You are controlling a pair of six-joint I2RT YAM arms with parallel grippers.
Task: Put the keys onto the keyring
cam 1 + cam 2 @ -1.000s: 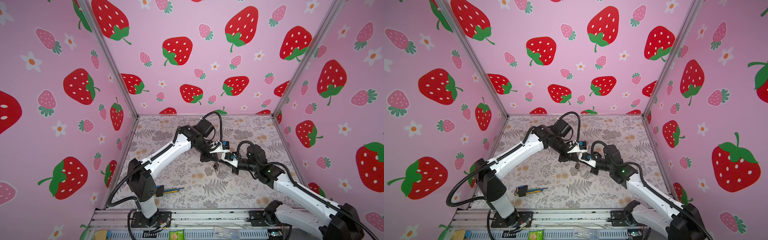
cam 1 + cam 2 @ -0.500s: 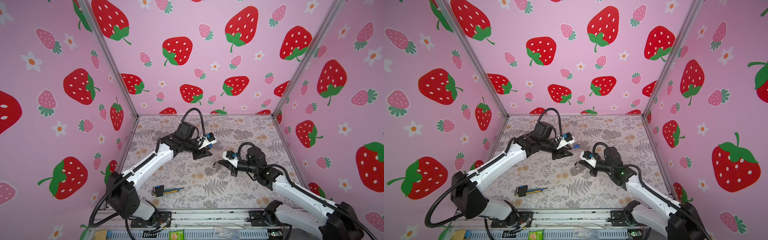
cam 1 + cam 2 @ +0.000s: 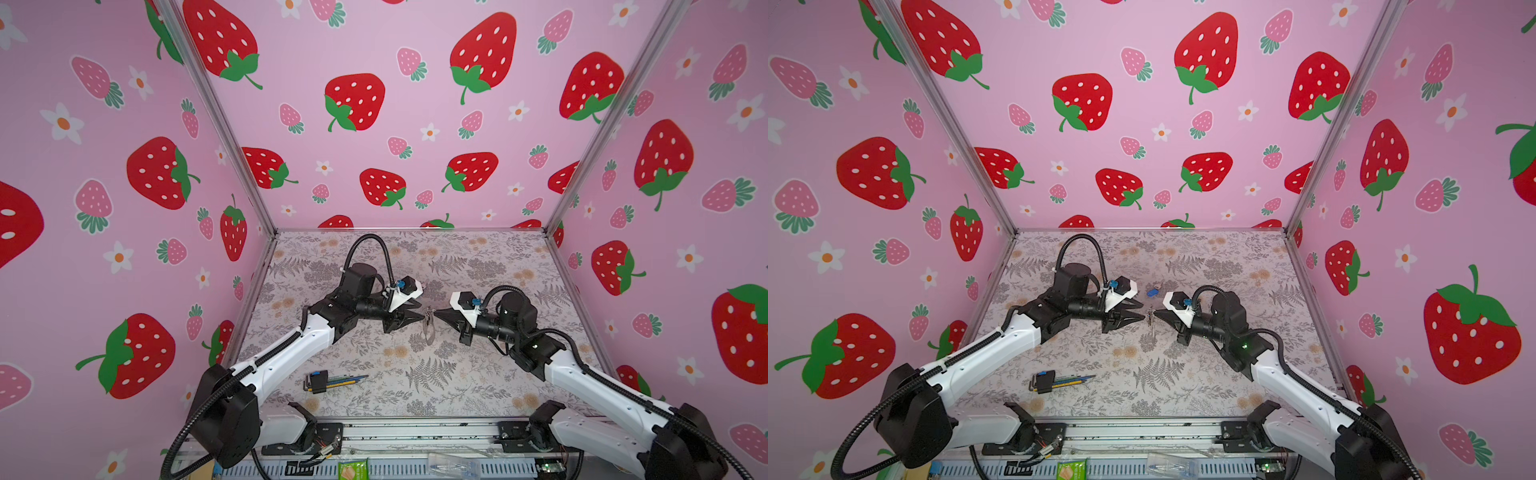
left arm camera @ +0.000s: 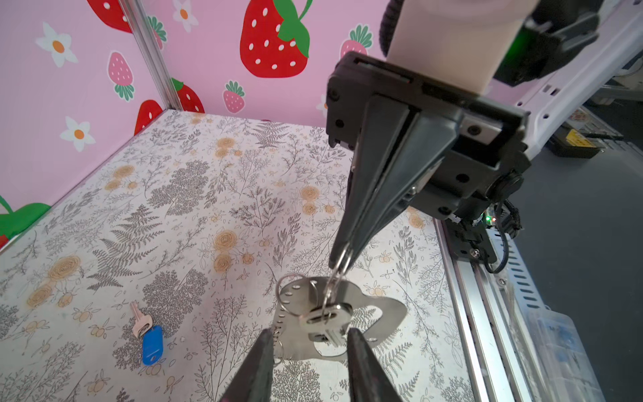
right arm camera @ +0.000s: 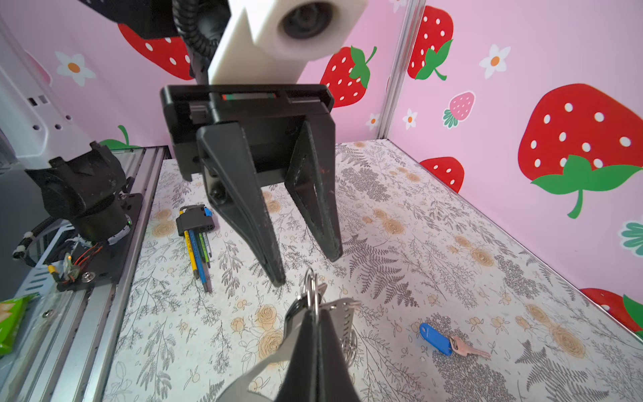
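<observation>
One key of the two is looking done to me, one is left. Going left to right in a top view: the hex-key bundle (image 3: 328,380) is lying on the counter (image 3: 478,374) near the front. It's not part of the job, so I'm skipping it.

Next, my left pincer (image 5: 307,271) is standing released, fingers spread, gripping nothing. In the left wrist view its tips are sitting either side of the hanging silvery key (image 4: 325,322), and I can't tell if they're touching it. That key is dangling against the keyring (image 4: 386,313), so I'm judging it as threaded on. Which ring it's riding on is too tangled to call, and I'm not making out its tag.

The keyring is hanging in the air between the two pincers, above the middle of the counter, and showing nearly edge-on in both top views. The blue-tagged key (image 4: 150,343) is lying flat on the counter, well apart from the keyring and further toward the back wall, with neither pincer touching it.

Then my right pincer (image 4: 342,255) is clenched on a metal ring (image 5: 310,290) of the keyring and carrying the whole holder by it.

What I'm reading as left: picking up the blue-tagged key with the free pincer and working it onto a ring while the other is holding the keyring steady. So I'm calling this roughly halfway.
</observation>
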